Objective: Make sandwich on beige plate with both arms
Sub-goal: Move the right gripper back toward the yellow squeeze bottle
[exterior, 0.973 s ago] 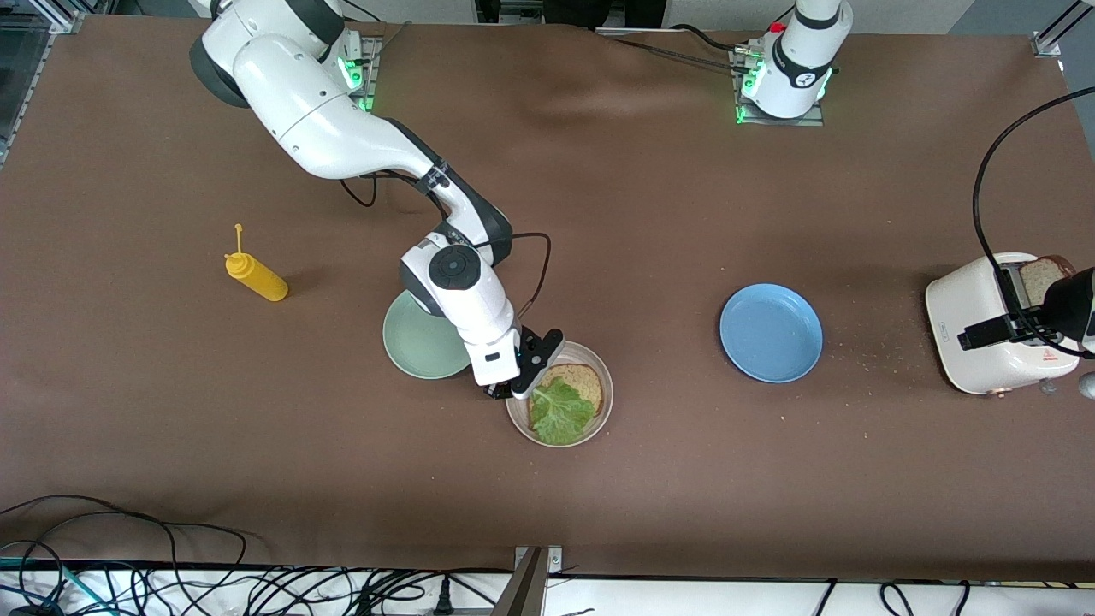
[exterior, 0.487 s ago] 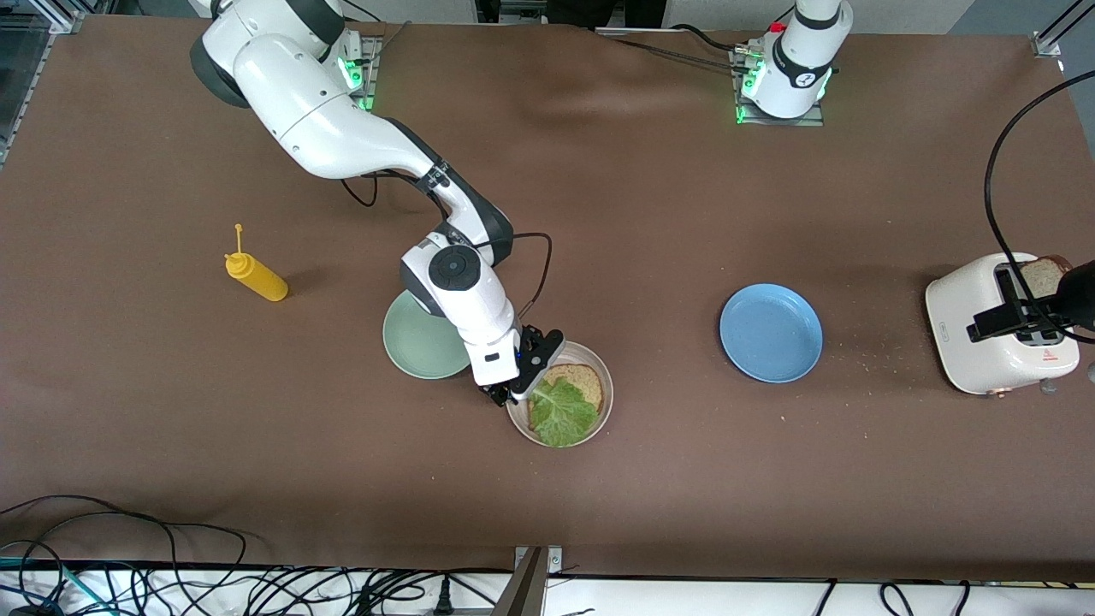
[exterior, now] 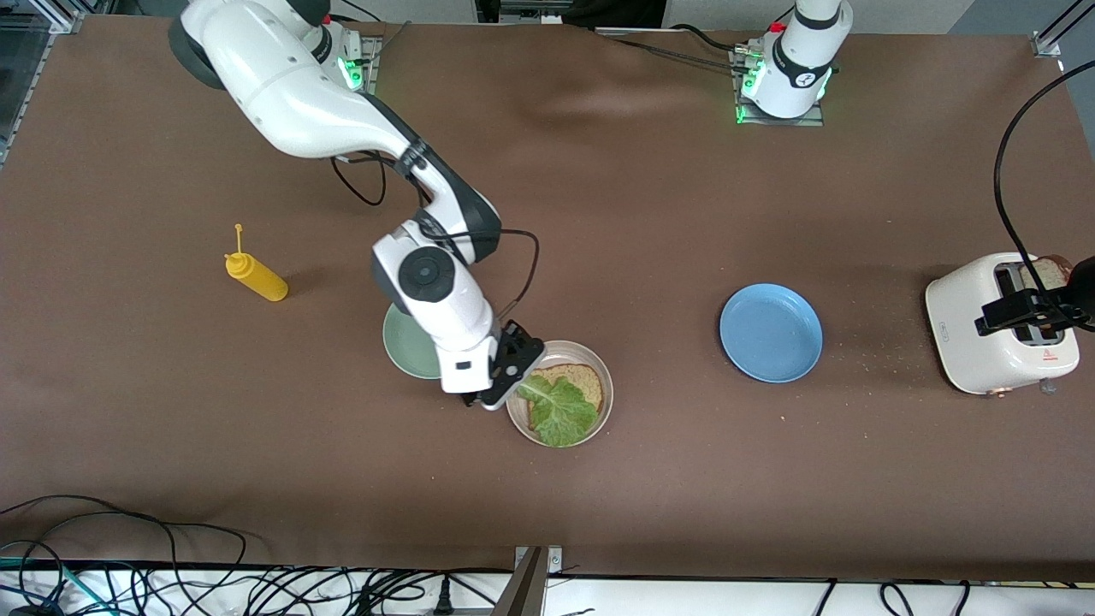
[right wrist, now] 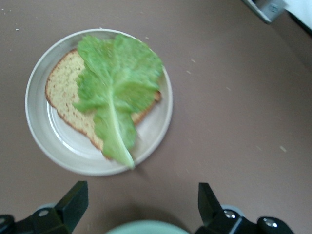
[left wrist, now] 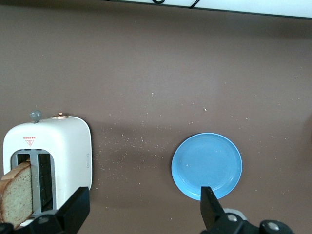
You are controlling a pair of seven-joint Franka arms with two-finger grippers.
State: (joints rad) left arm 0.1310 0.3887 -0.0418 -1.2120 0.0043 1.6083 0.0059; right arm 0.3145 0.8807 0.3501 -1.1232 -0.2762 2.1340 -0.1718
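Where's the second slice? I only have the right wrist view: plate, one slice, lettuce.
Observer: In the toaster at the left arm's end of the table. The slice stands in one slot.
Operator: Left tool on it?
Observer: Not yet. The left tool hangs open over the toaster and holds nothing.
Operator: Anything between there and my plate?
Observer: A bare blue plate lies on the table between the toaster and the beige plate.
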